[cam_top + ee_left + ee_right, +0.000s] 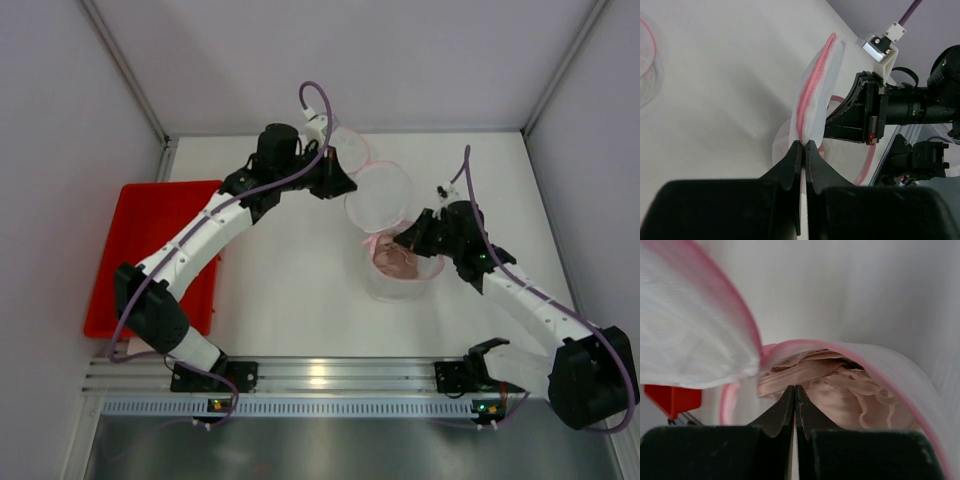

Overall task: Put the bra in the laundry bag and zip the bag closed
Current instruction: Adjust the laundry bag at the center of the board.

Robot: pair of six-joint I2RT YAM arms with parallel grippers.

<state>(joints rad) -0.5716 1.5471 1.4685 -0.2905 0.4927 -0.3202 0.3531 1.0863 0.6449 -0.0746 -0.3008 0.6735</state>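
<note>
The right gripper (402, 240) is positioned at the bra in the mouth of the laundry bag (395, 288). Its jaws are pressed together; whether they pinch any fabric cannot be determined. The bra (392, 258), pink-beige and bunched, lies inside the open round body of the bag. Beyond it, the lid (378, 195) of the bag stands raised from the far rim. The left gripper (350, 188) is clamped on the pink-trimmed edge of the lid, jaws almost touching. A red tray (150, 240) lies at the left, well apart.
</note>
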